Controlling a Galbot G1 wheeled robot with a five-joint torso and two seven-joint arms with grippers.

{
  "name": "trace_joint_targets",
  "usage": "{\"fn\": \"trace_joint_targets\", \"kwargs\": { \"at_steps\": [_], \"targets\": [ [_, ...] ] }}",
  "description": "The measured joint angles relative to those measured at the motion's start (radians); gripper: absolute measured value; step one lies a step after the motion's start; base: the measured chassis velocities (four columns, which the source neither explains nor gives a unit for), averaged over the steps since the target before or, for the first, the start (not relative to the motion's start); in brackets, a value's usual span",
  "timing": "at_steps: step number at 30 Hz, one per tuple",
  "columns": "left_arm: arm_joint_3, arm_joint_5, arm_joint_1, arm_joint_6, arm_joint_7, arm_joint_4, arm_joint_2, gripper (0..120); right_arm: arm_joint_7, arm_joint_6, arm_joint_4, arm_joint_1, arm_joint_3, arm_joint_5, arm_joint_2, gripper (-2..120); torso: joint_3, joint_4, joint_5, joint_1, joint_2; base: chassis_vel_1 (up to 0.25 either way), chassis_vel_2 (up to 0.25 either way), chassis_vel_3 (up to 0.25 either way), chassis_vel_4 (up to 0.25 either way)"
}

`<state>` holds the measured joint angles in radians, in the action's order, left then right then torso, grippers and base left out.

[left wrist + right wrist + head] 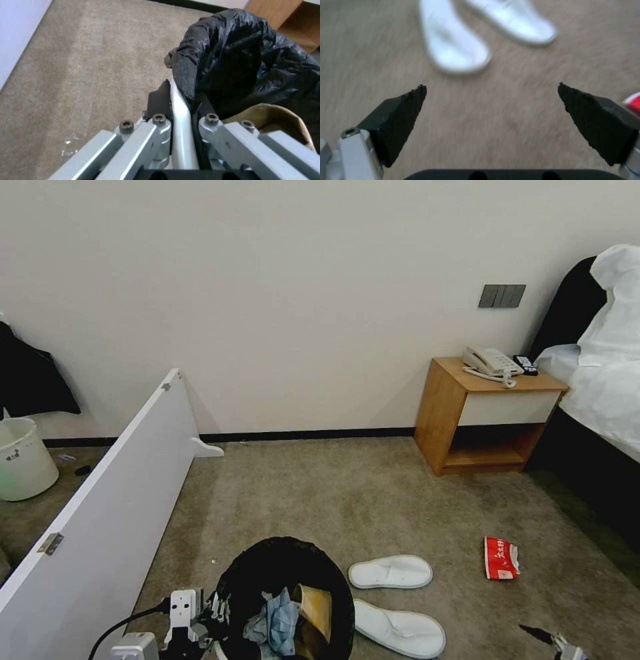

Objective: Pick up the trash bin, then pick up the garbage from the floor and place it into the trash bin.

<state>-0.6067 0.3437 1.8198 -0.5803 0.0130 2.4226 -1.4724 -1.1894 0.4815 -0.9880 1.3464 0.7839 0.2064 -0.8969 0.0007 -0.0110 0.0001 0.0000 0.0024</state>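
Observation:
The trash bin [280, 570], lined with a black bag, is at the bottom centre of the head view. My left gripper [212, 615] is shut on its white rim [180, 112], with one finger outside and the other under the liner [246, 62]. A pale blue mask [277, 621] and a brown cardboard piece [313, 607] lie inside the bin. Two white slippers [390, 571] [400, 633] rest on the carpet right of the bin, and a red snack packet [501, 558] lies farther right. My right gripper [491, 105] hangs open above bare carpet near the slippers [453, 45], holding nothing.
A white board [100, 513] leans along the left, with a plain white bucket [23, 460] behind it. A wooden nightstand [490, 413] with a phone stands by the wall, and a bed [600, 380] is at the right. Open carpet lies between them.

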Motion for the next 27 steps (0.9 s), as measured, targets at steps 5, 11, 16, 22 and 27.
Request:
{"fn": "trace_joint_targets", "kwargs": {
  "at_steps": [5,11,16,22,27],
  "targets": [
    [-0.001,-0.017,0.016,0.0,0.0,0.012,-0.012,4,-0.004,-0.001,0.042,-0.121,-0.121,-0.071,0.009,100,0.0,0.0005,-0.0002,0.0,0.0,0.0,0.0,0.0,0.0],
    [-0.01,-0.024,0.021,-0.003,0.0,0.027,-0.02,4,-0.004,-0.082,0.061,-0.259,-0.207,-0.167,-0.032,100,0.0,0.0005,-0.0002,0.0,0.0,0.0,0.0,0.0,0.0],
    [-0.025,-0.024,0.024,-0.003,0.0,0.033,-0.022,4,-0.018,-0.115,0.078,-0.334,-0.266,-0.221,-0.059,100,0.0,0.0004,-0.0003,0.0,0.0,0.0,0.0,0.0,0.0],
    [-0.032,-0.023,0.027,-0.008,-0.002,0.042,-0.027,4,-0.029,-0.134,0.131,-0.442,-0.423,-0.261,-0.093,100,0.0,0.0001,-0.0003,0.0,0.0,0.0,0.0,0.0,0.0],
    [-0.034,-0.029,0.038,-0.008,-0.003,0.047,-0.031,4,-0.016,-0.134,0.193,-0.519,-0.511,-0.29,-0.144,100,0.0,0.0006,-0.0001,0.0,0.0,0.0,0.0,0.0,0.0]
  ]
}}
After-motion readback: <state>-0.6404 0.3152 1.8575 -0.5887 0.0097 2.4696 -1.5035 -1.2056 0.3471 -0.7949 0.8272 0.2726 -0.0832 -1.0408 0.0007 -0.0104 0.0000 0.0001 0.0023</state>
